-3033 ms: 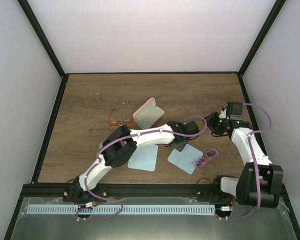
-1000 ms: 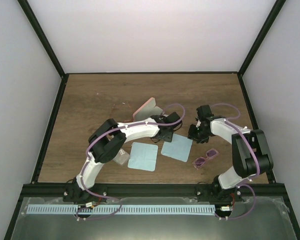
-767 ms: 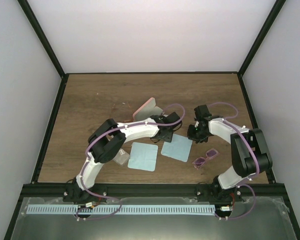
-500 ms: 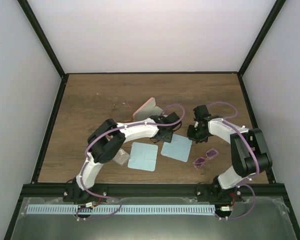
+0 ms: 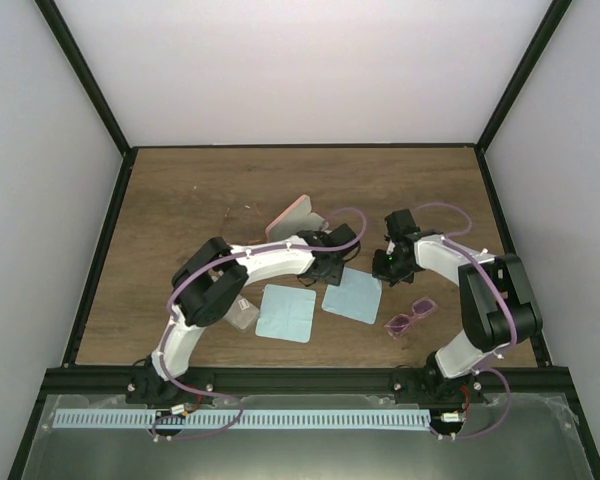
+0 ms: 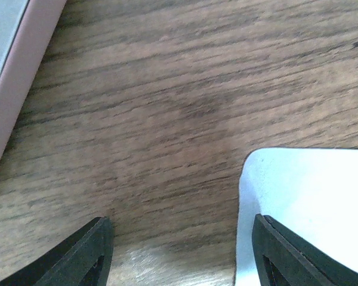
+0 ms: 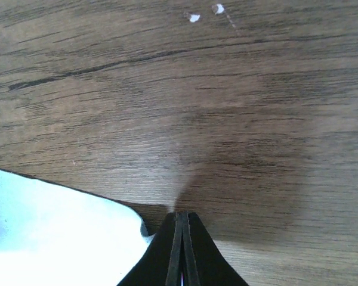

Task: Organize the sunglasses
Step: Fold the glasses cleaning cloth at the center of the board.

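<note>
My R gripper (image 7: 180, 253): fingers pressed together at corner edge of blue cloth (image 7: 48, 238), grip unclear. L gripper (image 6: 179, 244): jaws apart, empty. Bare table (image 7: 227, 89) beyond.

Matt wood-grain table (image 7: 227, 89); smooth blue cloth (image 7: 48, 238); translucent plastic purple sunglasses (image 5: 411, 317)

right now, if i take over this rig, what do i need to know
Left tool: open, low over the table between the pink case and the right cloth.
Right tool: shut, seemingly pinching that cloth's corner.
Purple sunglasses: on the table, right of that cloth.
The orange pair: mostly hidden behind the left arm, thin wire showing beside the pink case.
Done: nothing stowed. Left: both pairs.
</note>
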You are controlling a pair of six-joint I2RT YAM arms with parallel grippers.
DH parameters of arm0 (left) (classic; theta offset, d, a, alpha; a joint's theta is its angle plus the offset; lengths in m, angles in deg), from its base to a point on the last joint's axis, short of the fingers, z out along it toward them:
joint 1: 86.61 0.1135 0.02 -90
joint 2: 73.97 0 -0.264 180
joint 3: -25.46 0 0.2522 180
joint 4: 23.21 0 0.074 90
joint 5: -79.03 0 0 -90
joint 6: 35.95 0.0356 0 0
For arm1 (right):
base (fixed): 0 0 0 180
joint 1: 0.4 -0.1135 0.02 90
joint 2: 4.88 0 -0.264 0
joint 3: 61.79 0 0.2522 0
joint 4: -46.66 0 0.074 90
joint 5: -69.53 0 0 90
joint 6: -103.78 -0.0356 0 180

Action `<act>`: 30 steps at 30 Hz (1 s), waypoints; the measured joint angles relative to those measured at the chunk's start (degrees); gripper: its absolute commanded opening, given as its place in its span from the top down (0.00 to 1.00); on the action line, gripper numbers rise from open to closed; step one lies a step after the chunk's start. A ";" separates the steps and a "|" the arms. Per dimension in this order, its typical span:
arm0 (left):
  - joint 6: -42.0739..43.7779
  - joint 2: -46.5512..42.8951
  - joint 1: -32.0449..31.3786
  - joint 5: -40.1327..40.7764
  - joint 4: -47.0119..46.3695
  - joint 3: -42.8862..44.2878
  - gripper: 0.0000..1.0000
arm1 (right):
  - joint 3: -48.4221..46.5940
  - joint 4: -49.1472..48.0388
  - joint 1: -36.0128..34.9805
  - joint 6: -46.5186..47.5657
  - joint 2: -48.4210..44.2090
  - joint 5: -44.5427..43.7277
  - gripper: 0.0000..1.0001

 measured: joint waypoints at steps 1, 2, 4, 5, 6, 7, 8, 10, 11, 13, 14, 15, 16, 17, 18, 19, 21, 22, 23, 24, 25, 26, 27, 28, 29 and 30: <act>0.02 -0.26 0.13 -0.33 0.04 -0.24 0.36 | -0.11 0.04 -0.02 0.13 0.07 0.11 0.99; 0.07 -0.50 0.28 -0.59 0.15 -0.50 0.37 | -0.24 0.15 -0.04 0.33 0.17 0.17 0.99; 0.31 -0.90 0.59 -1.33 0.35 -0.85 0.37 | -0.50 0.20 -0.17 0.57 0.39 0.26 0.99; 0.46 -1.01 0.72 -1.73 0.48 -0.87 0.37 | -0.68 0.26 -0.22 0.74 0.52 0.31 0.99; 0.61 -1.09 0.81 -2.14 0.63 -0.90 0.37 | -0.98 0.39 -0.26 0.90 0.76 0.33 0.99; 0.76 -1.14 0.94 -2.49 0.79 -0.87 0.37 | -1.22 0.44 -0.31 1.01 0.98 0.35 0.99; 0.85 -1.22 1.03 -2.78 0.87 -0.87 0.37 | -1.44 0.46 -0.37 1.16 1.16 0.35 0.99; 1.03 -1.27 1.14 -3.28 1.07 -0.87 0.37 | -1.88 0.59 -0.48 1.40 1.51 0.31 0.99; 1.07 -1.29 1.18 -3.48 1.18 -0.85 0.37 | -2.16 0.70 -0.52 1.57 1.77 0.28 0.99; 1.09 -1.33 1.25 -3.91 1.44 -0.81 0.37 | -2.69 0.79 -0.52 1.81 2.23 0.17 0.99; 1.11 -1.36 1.25 -4.07 1.53 -0.79 0.37 | -3.06 0.96 -0.55 1.97 2.56 0.04 0.99; 1.14 -1.36 1.31 -4.17 1.62 -0.74 0.37 | -3.34 1.07 -0.55 2.03 2.78 -0.04 0.99; 1.14 -1.36 1.31 -4.26 1.66 -0.72 0.37 | -3.74 1.20 -0.57 2.08 3.04 -0.26 0.99; 1.14 -1.36 1.36 -4.31 1.68 -0.70 0.37 | -4.07 1.29 -0.57 2.12 3.26 -0.50 0.99; 1.14 -1.36 1.36 -4.33 1.70 -0.70 0.37 | -4.37 1.31 -0.57 2.19 3.41 -0.74 0.99; 1.16 -1.36 1.36 -4.35 1.70 -0.70 0.37 | -4.79 1.46 -0.57 2.21 3.61 -1.07 0.99; 1.18 -1.36 1.36 -4.39 1.73 -0.70 0.37 | -5.18 1.49 -0.57 2.21 3.67 -1.31 0.86; 1.22 -1.38 1.36 -4.46 1.77 -0.70 0.37 | -5.31 1.53 -0.57 2.19 3.63 -1.49 0.73; 1.25 -1.40 1.40 -4.55 1.81 -0.70 0.37 | -5.35 1.66 -0.57 1.88 3.58 -1.62 0.60; 1.25 -1.40 1.40 -4.63 1.81 -0.70 0.37 | -5.38 1.79 -0.57 1.53 3.48 -1.79 0.56; 1.25 -1.42 1.42 -4.76 1.84 -0.70 0.37 | -5.38 2.14 -0.57 1.57 3.23 -1.97 0.55; 1.27 -1.42 1.46 -4.85 1.84 -0.70 0.37 | -5.38 2.49 -0.57 1.53 2.82 -2.19 0.52; 1.27 -1.42 1.49 -4.98 1.86 -0.70 0.37 | -5.35 2.67 -0.57 1.38 2.40 -2.34 0.51; 1.29 -1.42 1.53 -5.11 1.86 -0.70 0.37 | -5.22 2.84 -0.57 1.31 1.81 -2.58 0.51; 1.36 -1.42 1.57 -5.18 1.88 -0.68 0.37 | -5.01 2.86 -0.57 1.18 1.33 -2.67 0.51; 1.49 -1.42 1.62 -5.27 1.99 -0.57 0.37 | -4.59 2.80 -0.57 1.11 0.94 -2.75 0.52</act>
